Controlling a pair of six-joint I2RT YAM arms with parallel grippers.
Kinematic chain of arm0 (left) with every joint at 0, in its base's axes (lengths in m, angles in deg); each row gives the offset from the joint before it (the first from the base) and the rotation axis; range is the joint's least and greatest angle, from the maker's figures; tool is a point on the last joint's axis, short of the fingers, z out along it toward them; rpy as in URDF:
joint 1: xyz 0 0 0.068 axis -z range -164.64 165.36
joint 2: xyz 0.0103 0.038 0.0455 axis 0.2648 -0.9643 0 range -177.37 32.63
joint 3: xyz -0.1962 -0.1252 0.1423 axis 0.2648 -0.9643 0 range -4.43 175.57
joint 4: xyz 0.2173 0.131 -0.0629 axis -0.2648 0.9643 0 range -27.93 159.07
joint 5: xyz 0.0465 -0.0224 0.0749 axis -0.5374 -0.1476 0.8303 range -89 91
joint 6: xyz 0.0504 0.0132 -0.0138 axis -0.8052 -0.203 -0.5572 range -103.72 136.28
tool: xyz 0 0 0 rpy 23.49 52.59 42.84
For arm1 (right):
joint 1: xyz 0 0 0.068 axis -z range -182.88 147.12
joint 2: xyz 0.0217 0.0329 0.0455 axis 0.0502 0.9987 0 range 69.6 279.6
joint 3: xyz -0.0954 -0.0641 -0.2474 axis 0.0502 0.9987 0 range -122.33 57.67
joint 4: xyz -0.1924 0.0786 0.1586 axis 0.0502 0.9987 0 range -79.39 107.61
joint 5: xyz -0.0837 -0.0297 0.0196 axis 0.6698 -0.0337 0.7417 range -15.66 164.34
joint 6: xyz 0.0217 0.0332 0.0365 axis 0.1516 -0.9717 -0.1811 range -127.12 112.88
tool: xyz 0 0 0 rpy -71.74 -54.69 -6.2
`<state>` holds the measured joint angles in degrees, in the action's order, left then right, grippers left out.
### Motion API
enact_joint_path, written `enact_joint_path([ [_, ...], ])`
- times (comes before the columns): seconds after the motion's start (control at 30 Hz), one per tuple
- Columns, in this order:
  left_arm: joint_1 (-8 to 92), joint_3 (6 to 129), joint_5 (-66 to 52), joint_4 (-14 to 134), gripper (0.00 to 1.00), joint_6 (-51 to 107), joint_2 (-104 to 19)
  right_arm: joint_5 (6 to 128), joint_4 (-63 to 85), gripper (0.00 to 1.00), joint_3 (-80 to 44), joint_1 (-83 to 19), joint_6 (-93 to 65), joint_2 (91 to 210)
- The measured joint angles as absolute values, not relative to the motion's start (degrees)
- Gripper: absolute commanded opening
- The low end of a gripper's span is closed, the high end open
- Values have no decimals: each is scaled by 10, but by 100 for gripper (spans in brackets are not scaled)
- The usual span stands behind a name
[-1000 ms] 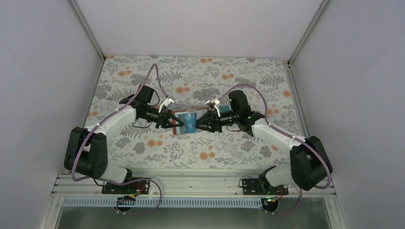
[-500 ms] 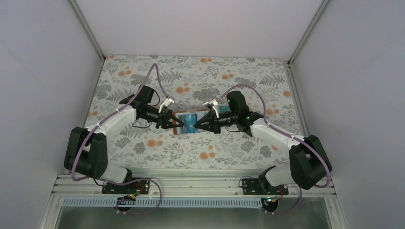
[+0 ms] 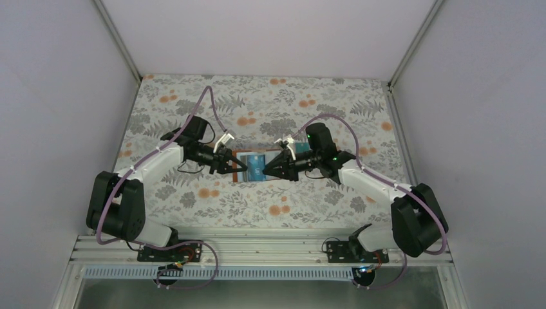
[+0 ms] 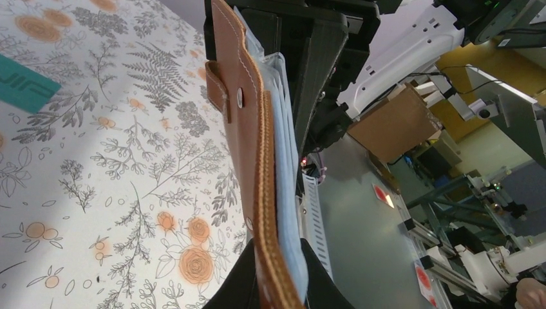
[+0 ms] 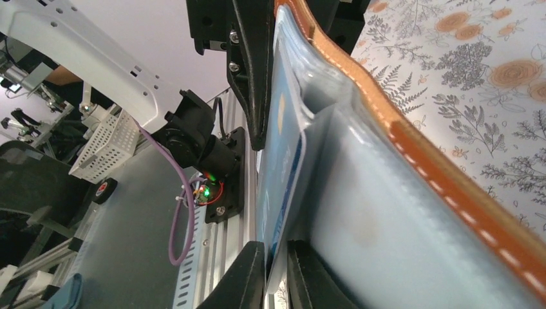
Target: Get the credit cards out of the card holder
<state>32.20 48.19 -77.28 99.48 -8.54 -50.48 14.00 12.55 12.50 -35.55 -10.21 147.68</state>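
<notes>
Since a second ago the right gripper [image 3: 268,168] has drawn its spread jaws together and edged slightly left onto the right side of the card holder [image 4: 248,148]. The left gripper [image 3: 236,166] has barely shifted. The brown holder hangs on edge over the middle of the floral tabletop [image 3: 290,103], stretched between the two grippers. The left jaws are pressed together on its leather-and-pocket edge, seen at the bottom of the left wrist view. In the right wrist view the right fingers [image 5: 248,280] pinch the edge of the blue card [image 5: 278,161], which is still in a pale pocket. A teal card [image 4: 22,87] lies flat on the tabletop, well apart from the holder.
</notes>
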Motion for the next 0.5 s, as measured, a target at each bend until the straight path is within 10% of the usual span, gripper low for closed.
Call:
enact_joint_path([
  [0.5, 322, 483, -780, 997, 2, -90, -505, 133, 135, 4, 136, -339, -100, 1456],
])
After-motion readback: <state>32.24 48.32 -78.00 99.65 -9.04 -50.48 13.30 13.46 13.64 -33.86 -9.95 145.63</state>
